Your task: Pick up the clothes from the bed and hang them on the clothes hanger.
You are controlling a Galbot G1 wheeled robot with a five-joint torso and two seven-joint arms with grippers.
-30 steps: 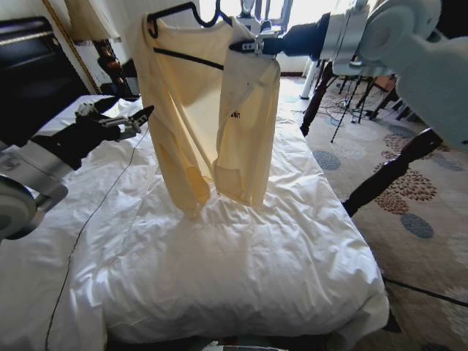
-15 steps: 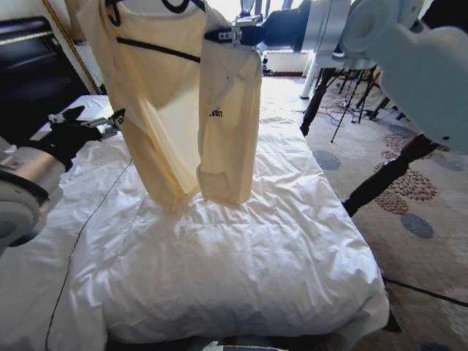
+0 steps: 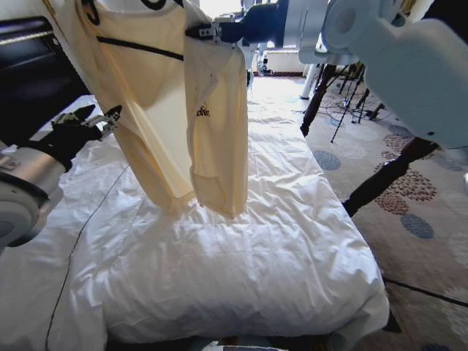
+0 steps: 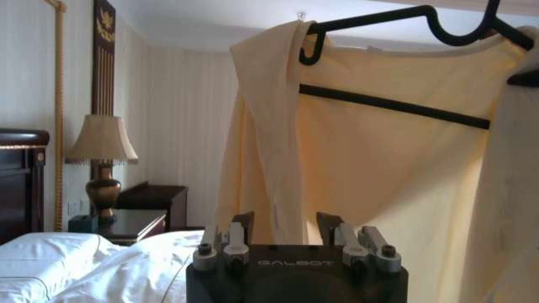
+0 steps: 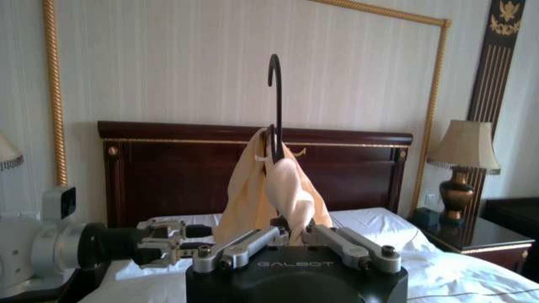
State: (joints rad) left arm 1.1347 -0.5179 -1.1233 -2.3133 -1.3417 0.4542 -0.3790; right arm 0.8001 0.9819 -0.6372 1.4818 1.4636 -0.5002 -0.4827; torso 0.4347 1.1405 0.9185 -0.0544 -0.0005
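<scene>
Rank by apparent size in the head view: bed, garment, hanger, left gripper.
1. Bed, largest.
2. Pale yellow garment, hanging above the duvet from the right gripper.
3. Black hanger and left gripper: the hanger is partly cut off by the frame and partly covered by fabric, so no ranking between them.

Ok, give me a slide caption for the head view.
Right gripper holds the cream shirt on its black hanger above the bed.

The clothes hanger [image 3: 139, 45] is running off the head view's top edge, its hook cut away; the clothes [image 3: 175, 110] are covering its shoulders and hiding the bed [image 3: 241, 256] behind.
</scene>
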